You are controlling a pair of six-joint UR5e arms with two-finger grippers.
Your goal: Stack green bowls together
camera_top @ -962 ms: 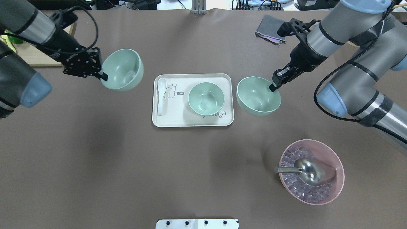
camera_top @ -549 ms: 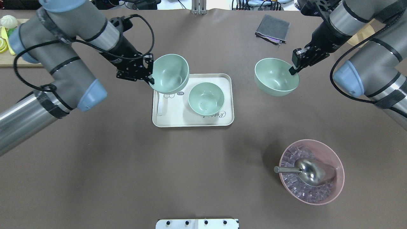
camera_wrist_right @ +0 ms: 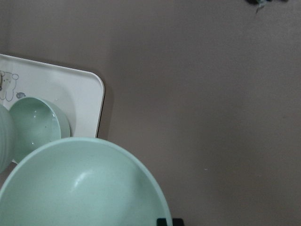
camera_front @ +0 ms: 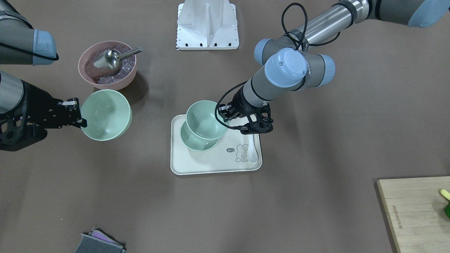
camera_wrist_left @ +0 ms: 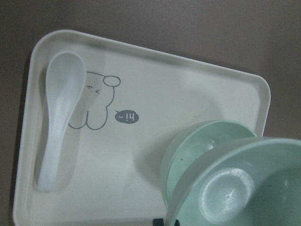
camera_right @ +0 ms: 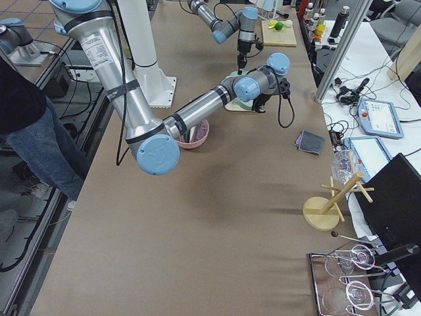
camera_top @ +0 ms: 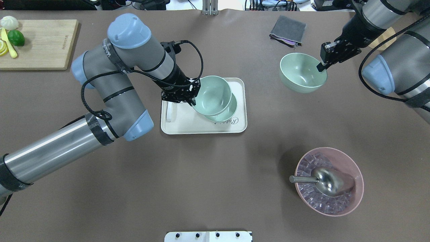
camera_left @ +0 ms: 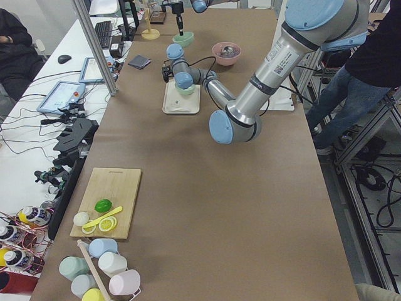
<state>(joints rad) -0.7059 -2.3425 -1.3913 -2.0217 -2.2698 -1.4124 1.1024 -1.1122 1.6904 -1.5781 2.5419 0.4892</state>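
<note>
While the resting bowl (camera_top: pixel 225 113) sits upright on the right half of the cream tray (camera_top: pixel 174 125), the carried bowl (camera_top: pixel 212 95) hangs over it, mouth up, covering most of its opening. From overhead the carried bowl seems offset toward the far edge. From the front it seems offset toward the robot. That disagreement suggests it is raised and roughly centred rather than seated, so the coming move looks like a plain descent with little sideways trim. Whether the two bowls touch I cannot tell.

All three bowls are pale mint, matte and deep-sided. They look identical, so they should nest closely.

The left claw (camera_top: pixel 194 101) pinches the carried bowl by the rim on the side nearest its own arm, one finger inside and one outside. Beside it on the tray lies a white spoon (camera_wrist_left: pixel 59 127), apart from both bowls.

Well off to the right, the third bowl (camera_top: pixel 302 73) is held above the worktop (camera_top: pixel 215 174) by the right claw (camera_top: pixel 318 69), clamped on its rim. The left arm is the nearer one for this nesting. Farther out stands a pink bowl (camera_top: pixel 358 198) holding a metal scoop (camera_top: pixel 327 181).
</note>
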